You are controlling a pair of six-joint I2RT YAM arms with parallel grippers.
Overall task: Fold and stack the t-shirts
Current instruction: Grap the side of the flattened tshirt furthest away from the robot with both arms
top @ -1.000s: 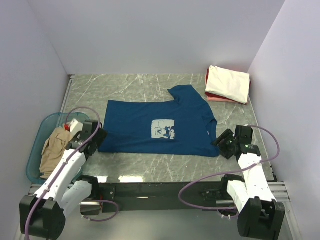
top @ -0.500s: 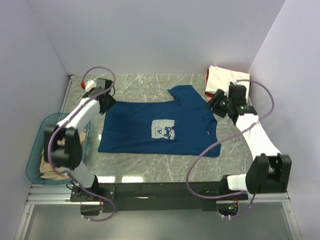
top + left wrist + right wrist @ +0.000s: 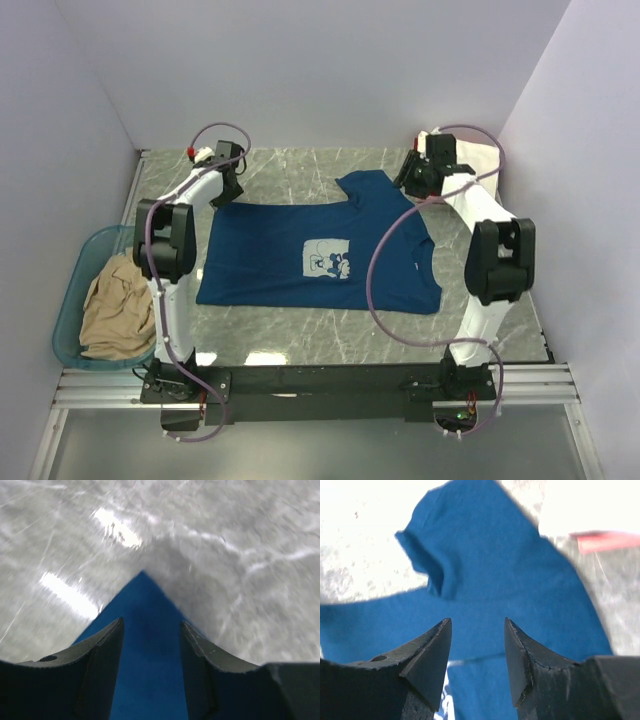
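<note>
A navy blue t-shirt (image 3: 320, 255) with a pale square print lies flat in the middle of the table. My left gripper (image 3: 224, 192) is at its far left corner. In the left wrist view the jaws (image 3: 151, 625) stand open, with that pointed blue corner (image 3: 145, 600) running between them. My right gripper (image 3: 408, 186) is over the far right shoulder, beside the turned-up sleeve (image 3: 427, 555). Its jaws (image 3: 477, 622) are open above blue cloth. A folded cream t-shirt (image 3: 470, 165) lies on a red one (image 3: 605, 541) at the back right.
A translucent teal tub (image 3: 70, 300) at the left edge holds a crumpled tan t-shirt (image 3: 115, 315). Pale walls close in the marble table (image 3: 280, 170) on three sides. The folded stack lies close behind my right arm.
Both arms have swung from the shirt's near corners out to its far corners. Both pairs of jaws have narrowed somewhat.
</note>
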